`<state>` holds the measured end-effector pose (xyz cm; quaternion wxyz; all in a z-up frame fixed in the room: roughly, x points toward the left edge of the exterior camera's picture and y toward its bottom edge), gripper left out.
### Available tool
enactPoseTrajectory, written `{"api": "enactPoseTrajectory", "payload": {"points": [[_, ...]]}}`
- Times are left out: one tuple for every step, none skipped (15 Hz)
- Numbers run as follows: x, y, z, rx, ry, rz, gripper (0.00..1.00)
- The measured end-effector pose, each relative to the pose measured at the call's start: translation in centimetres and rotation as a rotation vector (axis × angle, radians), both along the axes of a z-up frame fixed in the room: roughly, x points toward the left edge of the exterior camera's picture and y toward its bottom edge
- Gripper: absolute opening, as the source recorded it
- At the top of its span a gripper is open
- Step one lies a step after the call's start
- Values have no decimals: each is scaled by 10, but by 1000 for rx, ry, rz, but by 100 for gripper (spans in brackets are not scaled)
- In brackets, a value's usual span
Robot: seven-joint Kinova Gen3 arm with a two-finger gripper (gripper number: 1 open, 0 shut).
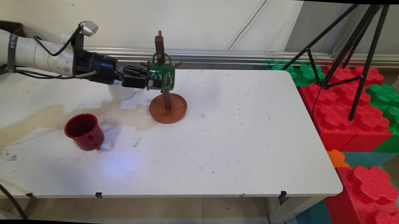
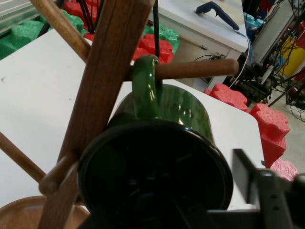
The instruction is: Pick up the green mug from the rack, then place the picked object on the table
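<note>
Red mug [image 1: 84, 132] sits nearest the camera, upright on the white table [image 1: 238, 153] towards its left side, handle turned to the near right, well apart from everything else. Behind it, a brownish shadow falls across the tabletop up to the round base of the wooden mug tree [image 1: 167, 106]. A green mug [image 1: 161, 76] hangs on the tree with its handle looped over one of the pegs, lying on its side with its mouth turned towards the arm. The gripper [image 1: 144, 80] reaches in level from the left, right at that mouth. In the hand view one finger [image 2: 250, 183] stands outside the rim and the dark mouth of the mug fills the lower frame, but I cannot tell whether the fingers are clamped on the rim or merely beside it. A white cup [image 1: 121, 91] stands on the table just under the wrist, partly hidden by it. Right of the table, red and green foam blocks [image 1: 349, 107] are stacked on the floor, with a black tripod [image 1: 351, 47] standing over them.
</note>
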<state>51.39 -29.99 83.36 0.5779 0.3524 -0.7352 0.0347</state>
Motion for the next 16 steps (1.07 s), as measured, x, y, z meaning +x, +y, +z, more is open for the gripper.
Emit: {"api": "enactPoseTrajectory", "payload": {"points": [[0,0,0,0,3,0,0],[0,0,0,1,6,0,0],[-1,1,1,1,9,-1,0],[-1,1,1,1,12,-3,0],[-1,2,1,2,14,-4,0],[-1,3,1,2,17,-5,0],[-1,3,2,3,20,-7,0],[-1,3,2,4,22,-8,0],[-1,4,2,4,24,-10,0],[-1,4,3,4,27,-11,0],[-1,4,3,5,28,-13,0],[0,4,3,5,29,-13,0],[0,4,4,4,31,-15,0],[0,4,4,4,31,-16,0],[0,4,5,3,33,-17,0],[0,4,5,1,34,-18,0]]}}
